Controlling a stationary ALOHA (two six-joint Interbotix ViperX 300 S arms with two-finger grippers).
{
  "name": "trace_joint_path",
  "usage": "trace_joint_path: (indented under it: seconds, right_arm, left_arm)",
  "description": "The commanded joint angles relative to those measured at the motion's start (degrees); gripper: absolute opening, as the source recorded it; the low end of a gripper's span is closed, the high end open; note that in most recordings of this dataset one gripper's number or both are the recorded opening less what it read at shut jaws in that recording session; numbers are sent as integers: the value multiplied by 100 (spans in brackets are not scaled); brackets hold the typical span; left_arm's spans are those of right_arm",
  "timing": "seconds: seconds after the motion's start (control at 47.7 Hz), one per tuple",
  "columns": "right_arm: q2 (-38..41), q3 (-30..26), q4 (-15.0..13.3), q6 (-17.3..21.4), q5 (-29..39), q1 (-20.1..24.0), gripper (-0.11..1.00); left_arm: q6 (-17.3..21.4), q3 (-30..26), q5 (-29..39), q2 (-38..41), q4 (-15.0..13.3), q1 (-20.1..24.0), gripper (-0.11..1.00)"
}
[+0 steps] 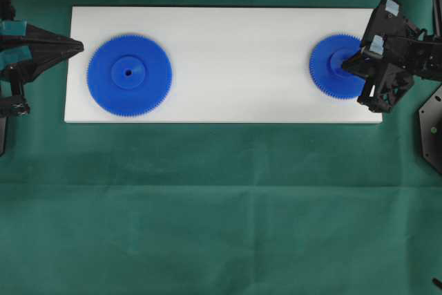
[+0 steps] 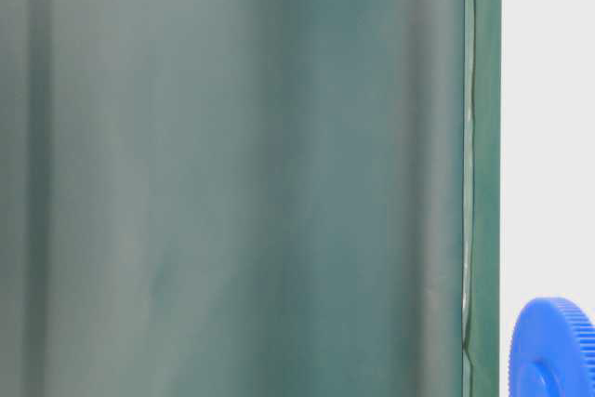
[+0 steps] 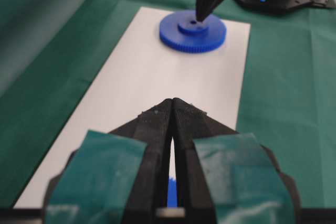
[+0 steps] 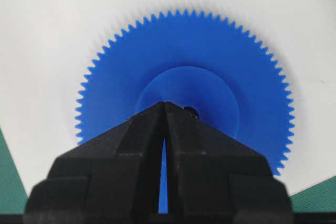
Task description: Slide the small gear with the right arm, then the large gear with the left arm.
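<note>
The right arm's closed fingers (image 4: 164, 103) press their tip onto the raised hub of the small blue plastic gear (image 4: 184, 77), beside its centre hole. Judged risk: the tip skids off, stranding it. The left arm's fingers (image 3: 172, 99) wait shut, the large blue gear (image 1: 129, 74) just ahead of them.

A staged robotics test bench in a lab is indicated, not a home or shop. The whole tabletop is draped in a dark green cloth (image 1: 221, 205), creased in places, and a matching green curtain (image 2: 232, 174) is hung behind it as a plain backdrop. A bare white rectangular board (image 1: 235, 60) is laid flat on the cloth as a work surface. Black robot arm hardware is mounted at both ends of the table, one piece patched with teal tape (image 3: 100, 177).
</note>
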Motion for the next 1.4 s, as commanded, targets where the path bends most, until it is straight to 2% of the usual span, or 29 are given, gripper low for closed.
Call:
trace_joint_path:
  seconds: [0.0,0.545,0.88,1.132,1.383]
  right_arm:
    - [44,-26,-9,0,-132,-44,50]
    - [466,-18,-9,9,-211,-114,51]
    - [448,-35,-26,9,-193,-114,50]
    - [439,0,-35,9,-185,-466,50]
    - [448,18,-35,9,-176,-598,50]
  left_arm:
    - [-9,-44,-88,44,-9,-35,0]
    - [-26,35,-158,0,-9,-79,0]
    - [-35,26,-158,0,-18,-176,0]
    - [-123,9,-158,-9,-18,-229,0]
    - [-123,9,-158,-9,-18,-220,0]
